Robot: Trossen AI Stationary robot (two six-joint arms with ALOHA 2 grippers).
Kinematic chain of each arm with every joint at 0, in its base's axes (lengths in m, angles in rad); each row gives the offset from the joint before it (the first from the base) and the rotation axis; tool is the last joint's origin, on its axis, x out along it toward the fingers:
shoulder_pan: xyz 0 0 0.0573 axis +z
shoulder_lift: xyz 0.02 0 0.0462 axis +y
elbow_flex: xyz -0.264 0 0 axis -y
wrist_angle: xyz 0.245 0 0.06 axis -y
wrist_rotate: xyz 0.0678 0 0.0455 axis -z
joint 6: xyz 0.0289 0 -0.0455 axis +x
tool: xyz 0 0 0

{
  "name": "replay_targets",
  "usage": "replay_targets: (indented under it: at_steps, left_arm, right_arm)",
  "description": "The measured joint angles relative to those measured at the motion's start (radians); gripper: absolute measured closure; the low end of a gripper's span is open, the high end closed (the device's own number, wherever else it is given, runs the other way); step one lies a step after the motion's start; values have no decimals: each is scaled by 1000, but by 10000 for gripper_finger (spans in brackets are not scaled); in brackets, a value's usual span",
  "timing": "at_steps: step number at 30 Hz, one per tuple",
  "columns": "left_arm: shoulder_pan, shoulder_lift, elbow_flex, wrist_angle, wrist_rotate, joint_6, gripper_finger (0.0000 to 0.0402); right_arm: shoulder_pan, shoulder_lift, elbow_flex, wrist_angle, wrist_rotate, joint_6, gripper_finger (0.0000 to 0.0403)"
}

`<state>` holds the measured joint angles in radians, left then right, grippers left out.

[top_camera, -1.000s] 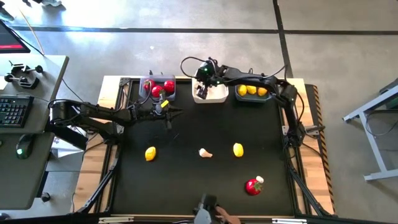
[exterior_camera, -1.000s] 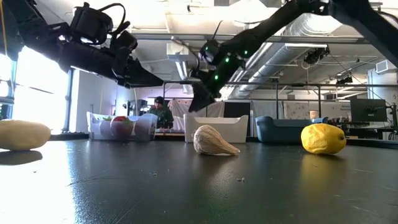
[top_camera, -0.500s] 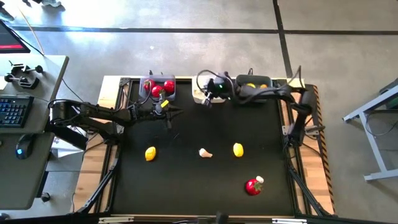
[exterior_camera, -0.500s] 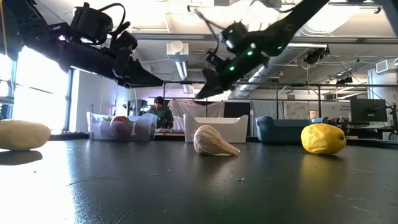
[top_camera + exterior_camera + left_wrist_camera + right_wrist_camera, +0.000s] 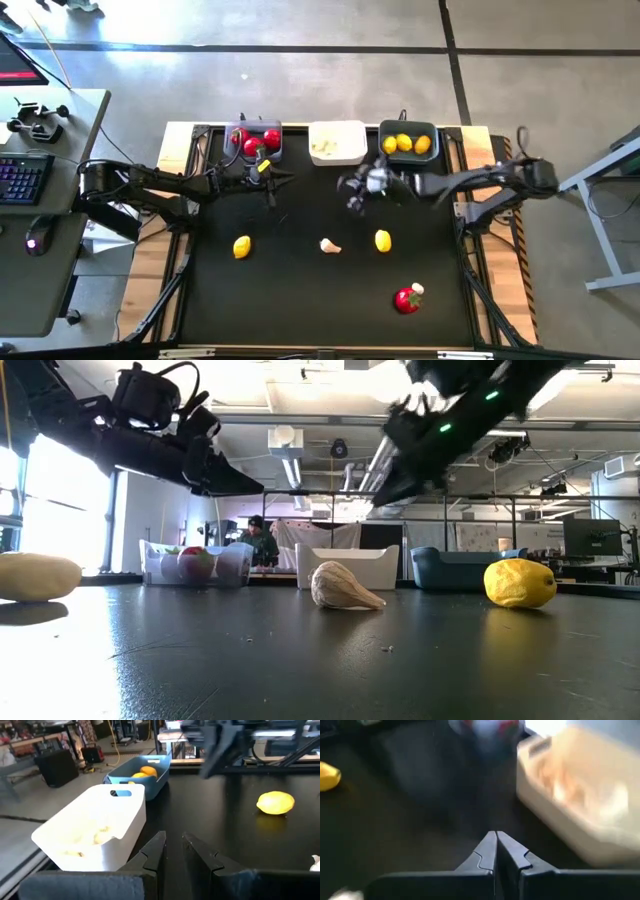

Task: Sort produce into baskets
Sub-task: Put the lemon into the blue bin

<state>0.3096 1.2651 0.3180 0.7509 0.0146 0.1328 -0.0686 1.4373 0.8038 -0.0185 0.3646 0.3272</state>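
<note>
Below the right gripper's closed fingers, a garlic bulb lies apart.
</note>
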Motion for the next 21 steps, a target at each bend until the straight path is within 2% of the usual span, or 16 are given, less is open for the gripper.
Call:
replay_targets:
  at_steps: [7,13,16,21]
  left_arm:
    - [0,0,0,4,2,28,353]
    - [0,0,0,3,2,15,353]
    - [0,0,0,3,2,10,353]
    - [0,0,0,3,2,10,353]
  right_arm:
    - [202,-129,-6,-355,36,515,402]
    - [317,-122,77,-641,-34,793,396]
    - [355,-94,105,-705,-84,857,369]
    - [389,-39,135,-742,-155,937,278]
